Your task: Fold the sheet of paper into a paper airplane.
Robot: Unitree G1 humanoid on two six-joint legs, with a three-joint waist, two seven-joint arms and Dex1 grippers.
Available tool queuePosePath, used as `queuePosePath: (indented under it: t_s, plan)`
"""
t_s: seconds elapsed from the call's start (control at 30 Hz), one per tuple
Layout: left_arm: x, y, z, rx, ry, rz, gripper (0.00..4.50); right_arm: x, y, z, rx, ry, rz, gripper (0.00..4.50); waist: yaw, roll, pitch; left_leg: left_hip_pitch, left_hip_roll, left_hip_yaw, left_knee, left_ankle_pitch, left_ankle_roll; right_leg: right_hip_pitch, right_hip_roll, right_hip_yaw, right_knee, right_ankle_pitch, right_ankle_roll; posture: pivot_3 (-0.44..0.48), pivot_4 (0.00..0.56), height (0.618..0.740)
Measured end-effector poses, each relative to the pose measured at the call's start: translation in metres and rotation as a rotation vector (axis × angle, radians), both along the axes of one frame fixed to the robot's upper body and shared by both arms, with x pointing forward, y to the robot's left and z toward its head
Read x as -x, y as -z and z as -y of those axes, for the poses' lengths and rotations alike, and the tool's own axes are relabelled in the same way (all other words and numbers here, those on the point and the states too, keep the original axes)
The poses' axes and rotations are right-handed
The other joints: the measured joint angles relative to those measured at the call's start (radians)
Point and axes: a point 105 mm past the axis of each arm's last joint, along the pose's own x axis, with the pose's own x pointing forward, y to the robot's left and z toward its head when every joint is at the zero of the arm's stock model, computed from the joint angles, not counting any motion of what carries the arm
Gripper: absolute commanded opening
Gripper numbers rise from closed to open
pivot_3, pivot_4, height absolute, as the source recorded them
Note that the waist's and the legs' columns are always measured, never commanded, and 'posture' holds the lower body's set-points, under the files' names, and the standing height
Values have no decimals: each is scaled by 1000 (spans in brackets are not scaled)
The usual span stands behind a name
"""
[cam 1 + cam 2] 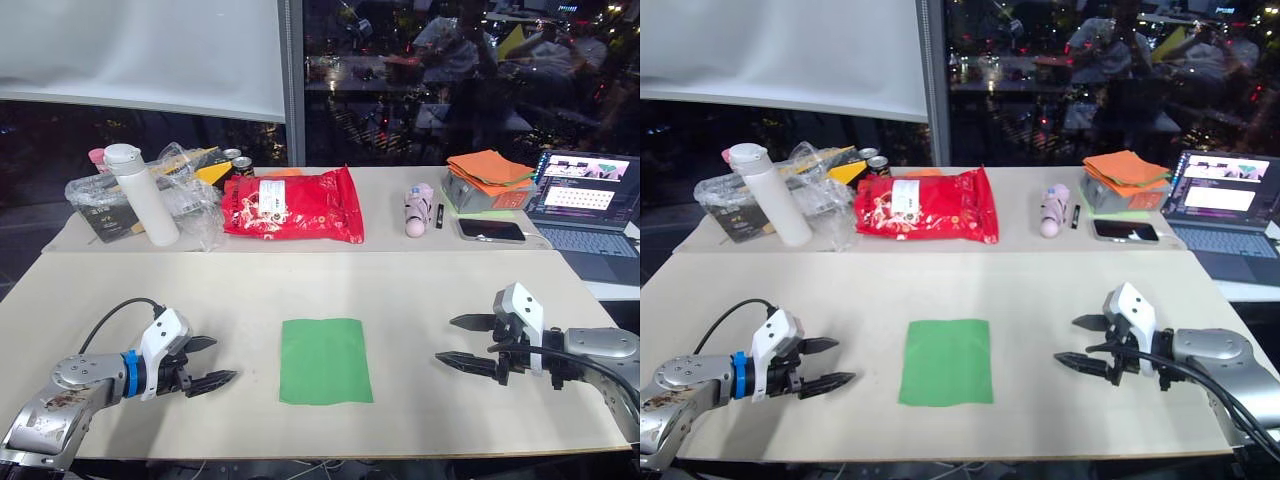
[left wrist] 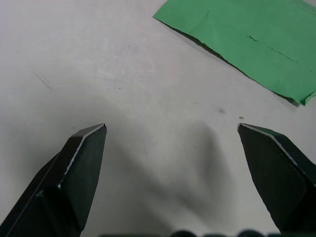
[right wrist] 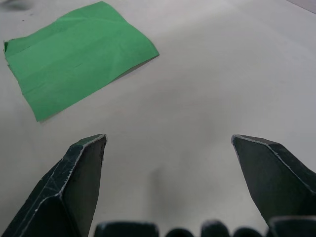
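Your worktop [image 1: 420, 300] carries the sheet of paper [image 1: 324, 361], lying flat at centre. Your left gripper [image 1: 213, 362] sits at its 9 o'clock and your right gripper [image 1: 460, 340] at 3 o'clock, both spread wide, holding nothing.

We see the sheet of paper [image 1: 946, 361] lying flat on the table [image 1: 970, 290] between the left gripper [image 1: 840, 363] and right gripper [image 1: 1067, 341], both spread wide.

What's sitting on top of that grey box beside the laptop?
A stack of loose orange paper lies on the grey box, with a pale green sheet under the box. The paper covers the box's top, so anything beneath it cannot be seen.
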Motion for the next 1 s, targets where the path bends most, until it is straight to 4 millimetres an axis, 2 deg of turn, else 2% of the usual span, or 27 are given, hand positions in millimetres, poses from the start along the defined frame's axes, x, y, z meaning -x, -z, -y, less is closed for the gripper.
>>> queuePosePath:
  t_s: [0.1, 0.17, 0.27, 0.37, 0.57, 0.63, 0.7, 0.77, 0.83, 1.0]
  plan:
    - [0, -5, 2, 45, 6, -8, 4500, 1, 2, 3, -1, -3, -2, 4468, 0, 0, 0, 0, 0, 0, 0, 0, 0, 1, 0, 0, 0, 0, 0, 0, 150, 725]
    - [-3, -23, 12, 133, 51, -15, 4500, 4, 10, 8, 8, 4, -27, 4468, 6, 0, 0, -1, 0, -2, 2, 0, 0, -1, 0, -1, 0, 0, 1, 0, 150, 725]
    - [-3, -51, 25, 121, 171, 25, 3685, 9, 9, 0, 38, -41, -27, 4500, 3, 1, 0, -1, 0, -2, 2, 0, 0, 1, 1, -1, 0, 0, 1, 0, 150, 725]
    - [0, -56, 43, 78, 306, 14, 2661, 15, 4, -14, 68, -86, -14, 4500, -2, 5, -3, -1, 0, -2, 2, 0, 1, 2, 1, -1, 1, 0, 1, 0, 150, 725]
    - [-14, -54, 68, 21, 411, 29, 664, 23, 3, -35, 92, -97, -17, 2664, 0, 5, -3, -3, 1, -8, 3, 0, 1, 2, 5, -1, 1, 1, 3, 0, 150, 725]
    - [-19, -49, 76, 5, 431, 24, 6, 23, 3, -45, 87, -94, -9, 1920, 0, 5, -3, -3, 0, -8, 3, 0, 1, 2, 5, -1, 1, 2, 6, 0, 150, 725]
    - [-20, -39, 90, 3, 474, 16, 0, 20, 6, -58, 75, -99, -3, 1297, 0, 5, -3, -4, 0, -8, 3, 0, 1, 1, 5, -1, 1, 4, 8, 0, 150, 725]
    - [-20, -24, 102, -16, 514, -12, 0, 17, 10, -66, 87, -89, -1, 473, 1, 4, -3, -5, 0, -8, 3, 0, 1, 1, 5, -1, 1, 4, 9, 0, 150, 725]
    - [-23, -16, 108, -38, 523, -19, 0, 13, 15, -68, 116, -72, -4, 40, 2, 5, -3, -5, 0, -9, 4, 0, 1, 1, 5, -1, 1, 4, 9, 0, 150, 725]
    - [-41, 3, 124, -70, 513, -7, 0, 3, 15, -84, 123, -54, -3, 40, 4, 5, -3, -5, 0, -9, 4, 0, 1, 1, 6, -1, 1, 5, 9, 0, 150, 725]
